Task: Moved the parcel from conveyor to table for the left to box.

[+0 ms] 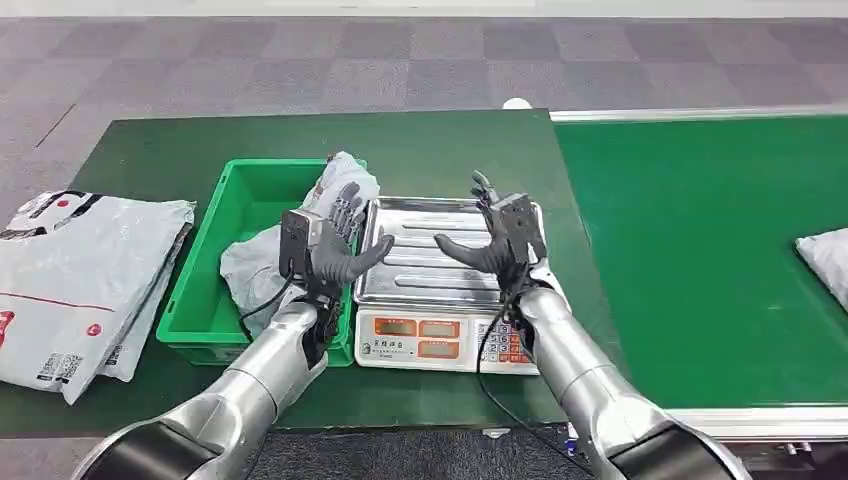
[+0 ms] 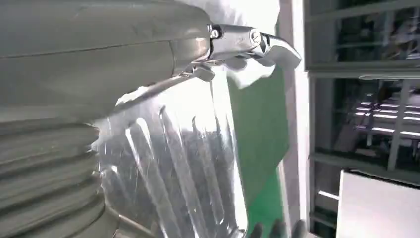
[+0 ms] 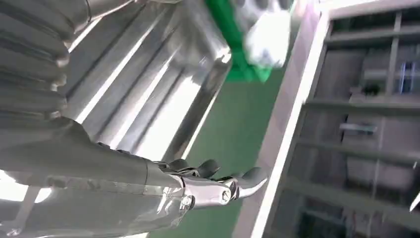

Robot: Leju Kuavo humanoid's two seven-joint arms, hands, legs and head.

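Scale [image 1: 440, 335] between bin [image 1: 205, 300] and conveyor [image 1: 700, 260]; left hand [image 1: 335, 245] and right hand [image 1: 495, 240] spread empty above its tray. Parcel [image 1: 825, 255] on conveyor, cut off; another in bin.

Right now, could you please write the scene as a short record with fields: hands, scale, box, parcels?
left hand: left hand open, holding nothing, over the scale's left edge
right hand: right hand open, holding nothing, over the scale's right side
scale: steel tray bare between the hands
box: green box left of the scale, grey parcel inside
conveyor: one parcel at the right edge of the conveyor
table: stacked parcels on the far left
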